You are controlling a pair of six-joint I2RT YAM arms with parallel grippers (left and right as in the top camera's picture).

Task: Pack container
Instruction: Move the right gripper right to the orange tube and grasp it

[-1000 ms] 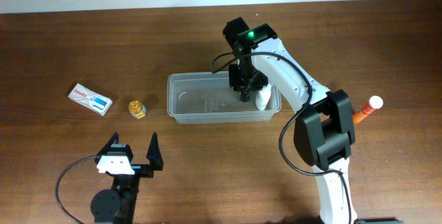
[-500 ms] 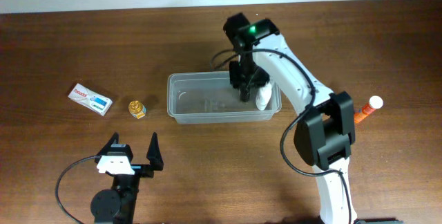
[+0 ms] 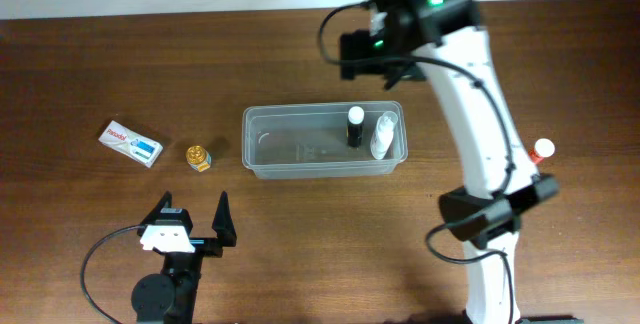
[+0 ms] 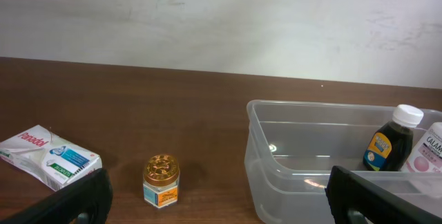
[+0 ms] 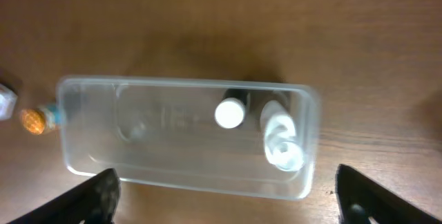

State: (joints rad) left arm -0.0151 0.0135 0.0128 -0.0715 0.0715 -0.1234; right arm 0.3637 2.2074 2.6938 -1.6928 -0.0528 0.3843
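Note:
The container (image 3: 270, 116) is a clear tub in the middle of the table. Two bottles stand upright at its right end: a dark one with a white cap (image 3: 354, 126) and a white one (image 3: 383, 136). My right gripper (image 5: 228, 193) hangs open high above the tub with nothing between its fingers. From there I look straight down on the container (image 5: 138, 89), the dark bottle's cap (image 5: 230, 113) and the white bottle (image 5: 283, 141). Low at the front left, my left gripper (image 3: 192, 219) is open and empty, facing the container (image 4: 262, 137).
A small jar with a gold lid (image 3: 199, 155) stands left of the tub, and a white and blue box (image 3: 131, 142) lies further left. Both show in the left wrist view, jar (image 4: 161, 180) and box (image 4: 48, 157). An orange and white tube stands at the right.
My right gripper has opened, let go of the dark bottle inside the tub and risen well above it. The left arm has not moved.

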